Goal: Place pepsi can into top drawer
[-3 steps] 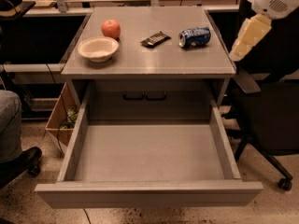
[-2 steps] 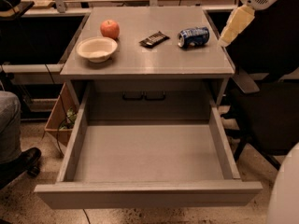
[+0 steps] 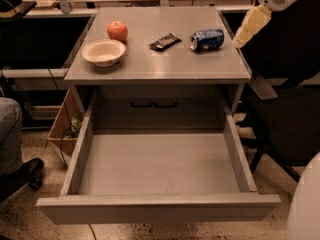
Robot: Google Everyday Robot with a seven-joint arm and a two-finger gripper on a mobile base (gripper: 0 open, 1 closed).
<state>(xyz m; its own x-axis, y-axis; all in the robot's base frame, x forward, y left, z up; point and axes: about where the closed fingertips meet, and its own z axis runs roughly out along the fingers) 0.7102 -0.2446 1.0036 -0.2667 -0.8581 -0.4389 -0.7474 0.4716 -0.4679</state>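
Note:
The pepsi can (image 3: 207, 39), blue with silver ends, lies on its side at the back right of the grey cabinet top (image 3: 160, 64). My gripper (image 3: 240, 39), tan below a white wrist, hangs at the cabinet's right edge, just right of the can and not touching it. The top drawer (image 3: 160, 209) is pulled fully out below the cabinet top. Its flat grey floor holds nothing.
A red apple (image 3: 117, 31), a white bowl (image 3: 103, 51) and a dark snack bar wrapper (image 3: 165, 42) sit on the cabinet top left of the can. A panel with two dark handles (image 3: 154, 103) is behind the drawer. A person's leg (image 3: 10, 134) is left, a dark chair (image 3: 290, 109) right.
My gripper has moved left, from beside the cabinet's right side to close by the can. The can and drawer have not moved.

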